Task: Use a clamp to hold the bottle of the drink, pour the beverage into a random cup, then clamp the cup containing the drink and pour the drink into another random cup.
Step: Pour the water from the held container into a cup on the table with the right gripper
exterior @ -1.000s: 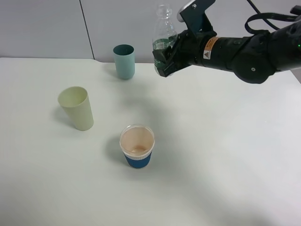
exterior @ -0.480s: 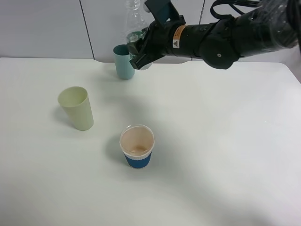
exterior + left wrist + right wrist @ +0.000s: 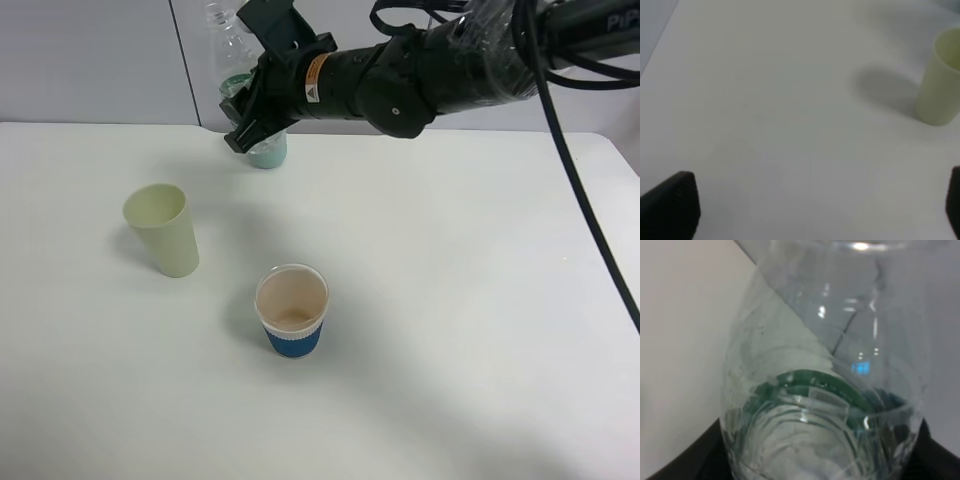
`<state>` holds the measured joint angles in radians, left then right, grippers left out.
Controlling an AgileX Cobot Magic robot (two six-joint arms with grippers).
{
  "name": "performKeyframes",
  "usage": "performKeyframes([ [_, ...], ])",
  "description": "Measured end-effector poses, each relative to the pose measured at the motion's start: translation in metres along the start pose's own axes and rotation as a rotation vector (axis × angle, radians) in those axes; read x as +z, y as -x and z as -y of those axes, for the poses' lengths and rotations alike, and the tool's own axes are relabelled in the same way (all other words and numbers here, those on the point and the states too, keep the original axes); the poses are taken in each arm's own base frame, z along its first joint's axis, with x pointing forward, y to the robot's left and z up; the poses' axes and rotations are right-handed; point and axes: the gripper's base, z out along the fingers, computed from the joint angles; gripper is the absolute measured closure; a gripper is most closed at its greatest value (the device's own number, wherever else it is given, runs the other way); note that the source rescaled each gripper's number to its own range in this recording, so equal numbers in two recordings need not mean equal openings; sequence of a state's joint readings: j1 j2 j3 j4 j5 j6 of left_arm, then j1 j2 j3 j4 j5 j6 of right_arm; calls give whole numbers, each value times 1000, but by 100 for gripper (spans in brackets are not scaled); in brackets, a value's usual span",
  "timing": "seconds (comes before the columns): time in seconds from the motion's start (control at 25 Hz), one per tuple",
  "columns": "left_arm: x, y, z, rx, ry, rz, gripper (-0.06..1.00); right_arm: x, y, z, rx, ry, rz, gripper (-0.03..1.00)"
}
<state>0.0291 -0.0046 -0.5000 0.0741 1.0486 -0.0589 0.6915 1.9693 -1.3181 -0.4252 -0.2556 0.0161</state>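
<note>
Exterior high: the right arm reaches in from the top right, right gripper clenched on the near-upright bottle by the teal tumbler near the table's back edge. The pale tumbler and paper cup stand apart. The left gripper is spread wide.

On the white table, pale yellow-green plastic tumbler left, blue-sleeved paper cup before and right of it, teal plastic tumbler behind, clear ribbed bottle aloft near it.

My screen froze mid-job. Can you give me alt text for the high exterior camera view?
The right arm, jaws shut on the clear bottle, holds it nearly upright above the back of the white table, covering the top of the teal tumbler. The pale yellow-green tumbler stands at the left and the blue-sleeved paper cup nearer the camera, both untouched.
</note>
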Motion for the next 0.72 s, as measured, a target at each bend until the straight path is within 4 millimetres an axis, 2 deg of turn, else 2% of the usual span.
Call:
performKeyframes([
  [0.24,0,0,0,0,0,0,-6,11,-2,-1,-10,3,-43,97],
  [0.52,0,0,0,0,0,0,-6,20,11,6,-42,-15,-43,97],
  [0.72,0,0,0,0,0,0,-6,31,8,7,-59,-19,-63,97],
])
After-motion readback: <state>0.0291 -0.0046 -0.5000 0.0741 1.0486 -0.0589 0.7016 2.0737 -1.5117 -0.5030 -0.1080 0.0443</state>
